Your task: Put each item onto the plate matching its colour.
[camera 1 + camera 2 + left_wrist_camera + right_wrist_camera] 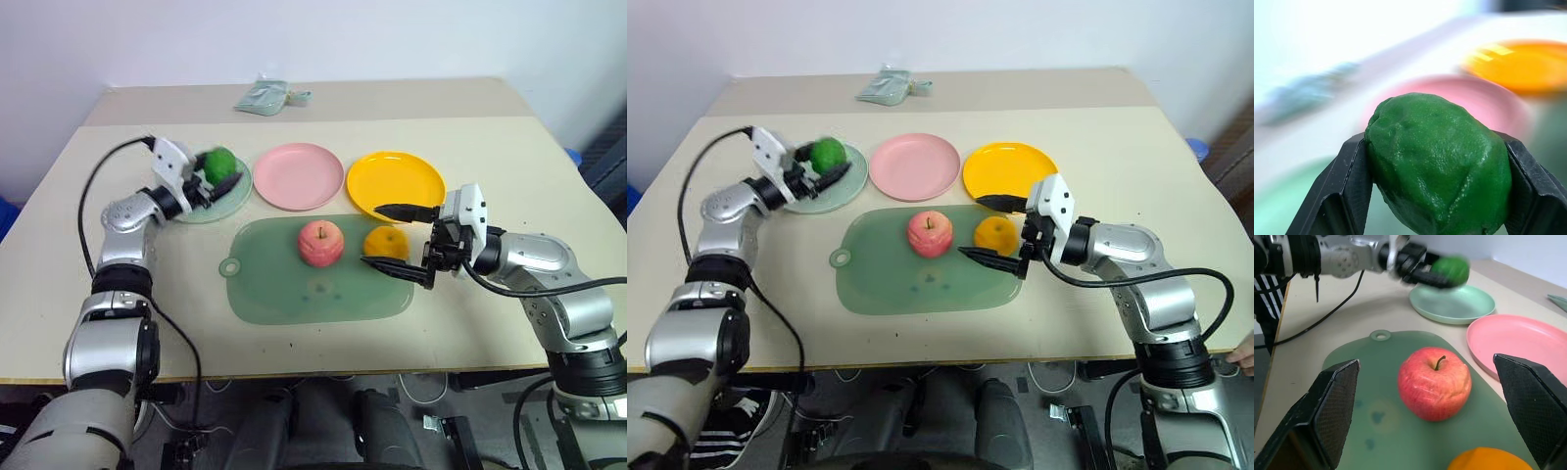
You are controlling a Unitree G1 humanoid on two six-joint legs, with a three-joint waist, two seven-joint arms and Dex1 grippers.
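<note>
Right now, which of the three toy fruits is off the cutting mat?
The green fruit, gripped by the left gripper above the mint green plate. The apple and orange lie on the mat.

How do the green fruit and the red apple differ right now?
The green fruit is bumpy and oval; the apple is smooth, round and has a stem. The green fruit is clamped in the left gripper above the mint plate; the apple sits free on the cutting mat. Both are small toy fruits.
</note>
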